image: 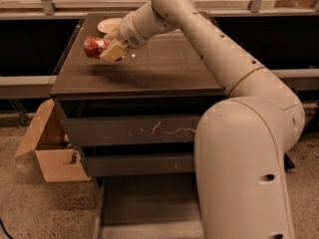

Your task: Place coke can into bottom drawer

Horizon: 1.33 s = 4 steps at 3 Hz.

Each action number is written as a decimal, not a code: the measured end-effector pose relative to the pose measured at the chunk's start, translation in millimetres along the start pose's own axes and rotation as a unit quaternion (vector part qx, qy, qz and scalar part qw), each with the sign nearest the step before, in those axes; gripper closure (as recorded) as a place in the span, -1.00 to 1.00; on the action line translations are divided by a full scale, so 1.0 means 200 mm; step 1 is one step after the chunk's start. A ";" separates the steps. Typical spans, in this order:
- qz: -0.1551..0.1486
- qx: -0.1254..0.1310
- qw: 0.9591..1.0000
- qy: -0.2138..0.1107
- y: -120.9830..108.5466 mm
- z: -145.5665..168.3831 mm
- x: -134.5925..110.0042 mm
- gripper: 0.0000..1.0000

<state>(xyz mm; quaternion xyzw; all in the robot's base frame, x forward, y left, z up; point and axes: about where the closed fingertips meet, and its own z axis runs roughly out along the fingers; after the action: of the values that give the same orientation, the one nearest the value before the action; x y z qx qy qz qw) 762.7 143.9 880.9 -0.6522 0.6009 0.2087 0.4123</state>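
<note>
The hand (108,51) hangs over the left part of the desk (169,66), close to its left edge, clamped on the can (92,47). The red can lies sideways and sticks out to the left of the tan fingers (114,52). A dark shadow on the desk top beneath them shows that both are clear of the surface. Just behind the hand, at the back of the desk, sits a white bowl (107,25), partly hidden by the wrist. The arm (209,49) reaches in from the lower right, where its bulky lower section fills the corner.

Under the desk top are three drawers: the top drawer (124,131) with white scratches on its front, the plain middle drawer (139,164), and the bottom drawer (144,203) — pulled out, flat floor showing, its right part behind the arm. An open cardboard box (52,156) stands on the speckled floor (30,208) to the left.
</note>
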 end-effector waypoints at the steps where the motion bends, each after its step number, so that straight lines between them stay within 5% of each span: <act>1: -0.001 0.000 1.000 -0.002 0.01 0.00 0.00 1.00; 2: -0.017 -0.002 1.000 -0.022 0.10 -0.05 -0.05 1.00; 3: -0.051 0.043 0.996 -0.059 0.23 -0.30 -0.23 1.00; 4: -0.050 0.087 0.990 -0.098 0.51 -0.48 -0.38 1.00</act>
<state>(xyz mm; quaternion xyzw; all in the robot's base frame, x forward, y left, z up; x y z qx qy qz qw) 630.0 120.2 964.8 -0.6195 0.5402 0.1972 0.5344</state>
